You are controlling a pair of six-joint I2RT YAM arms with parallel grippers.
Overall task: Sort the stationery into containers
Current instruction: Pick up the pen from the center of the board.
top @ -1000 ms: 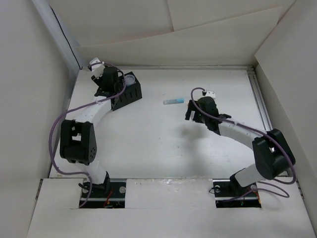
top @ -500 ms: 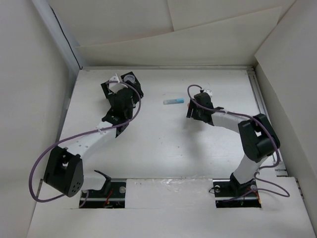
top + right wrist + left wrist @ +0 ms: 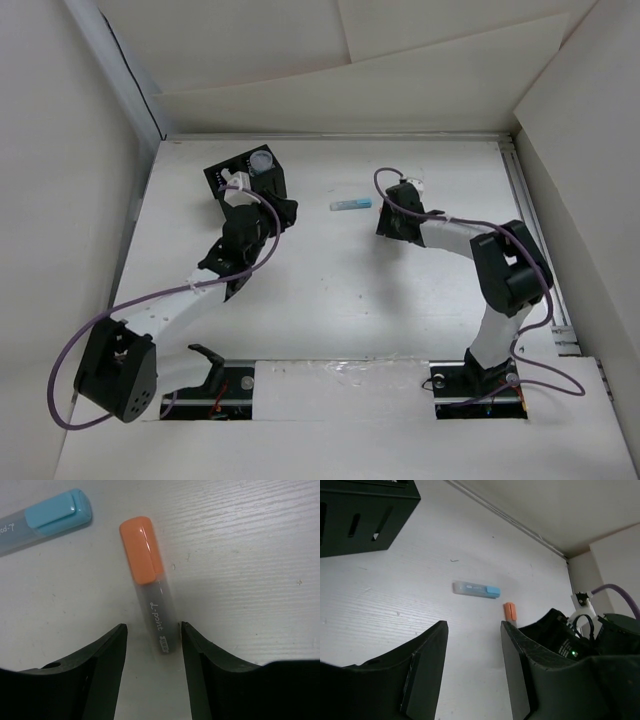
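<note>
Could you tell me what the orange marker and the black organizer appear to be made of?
Orange marker: likely plastic, glossy opaque cap, translucent grey printed barrel. Organizer: probably moulded plastic, matte black, with cleanly cut slots.

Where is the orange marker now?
Right wrist view: the orange marker lies flat between the right hand's open fingers, just right of the blue marker.

White wood-grain table [image 3: 330,300] lies under the left gripper [image 3: 473,626] and right gripper [image 3: 153,628]; pale board walls [image 3: 400,80] rise beyond them, a metal rail [image 3: 530,215] further right.
</note>
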